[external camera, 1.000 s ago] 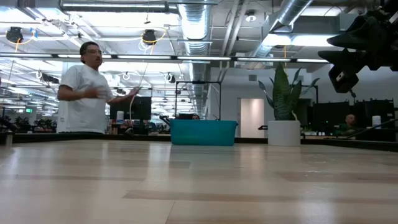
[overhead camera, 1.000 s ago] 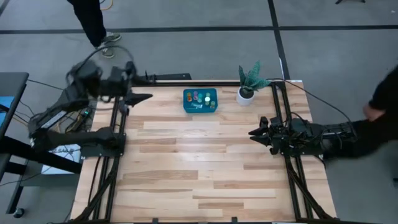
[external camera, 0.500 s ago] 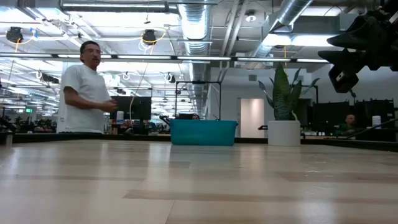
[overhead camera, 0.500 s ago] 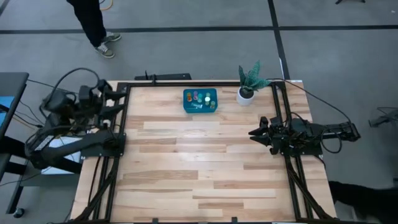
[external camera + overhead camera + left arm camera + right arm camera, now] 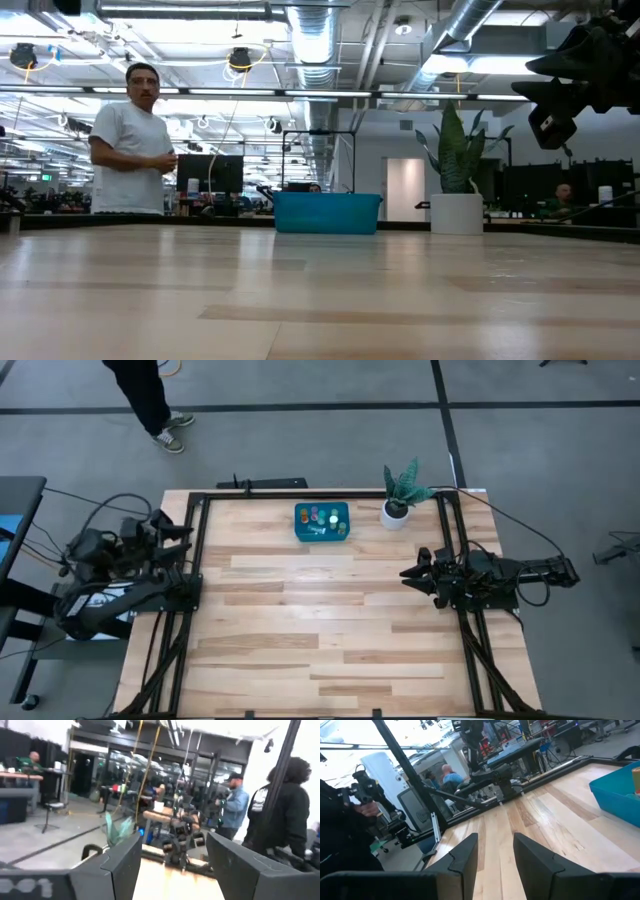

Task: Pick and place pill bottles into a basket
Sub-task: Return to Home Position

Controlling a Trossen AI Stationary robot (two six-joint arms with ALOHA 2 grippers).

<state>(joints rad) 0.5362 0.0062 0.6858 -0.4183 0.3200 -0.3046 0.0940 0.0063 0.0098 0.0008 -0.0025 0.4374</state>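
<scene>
Seen from overhead, a pale wooden table [image 5: 320, 630] fills the middle of the frame, with a dark robot arm folded at each side. The basket [image 5: 322, 530], a small teal-blue tray, sits near the table's far edge, at upper centre of the overhead picture. The pill bottles [image 5: 318, 516] stand together inside it as small spots of orange, pink, teal and bright green; how many there are cannot be told. Just to the right of the basket, apart from it, stands a potted plant [image 5: 398, 498] in a white pot. The left gripper [image 5: 182, 530] is at the left edge of the table, well away from the basket; its wrist camera shows its two dark fingers [image 5: 120, 865] spread wide with nothing between them. The right gripper [image 5: 408, 575] hangs over the right side of the table, pointing toward the middle, below and to the right of the basket in the frame; its fingers [image 5: 465, 855] stand apart with a gap and hold nothing. In the table-level picture, a person [image 5: 130, 150] in a white T-shirt stands behind the table at the left, and the basket shows at centre with the plant to its right.
</scene>
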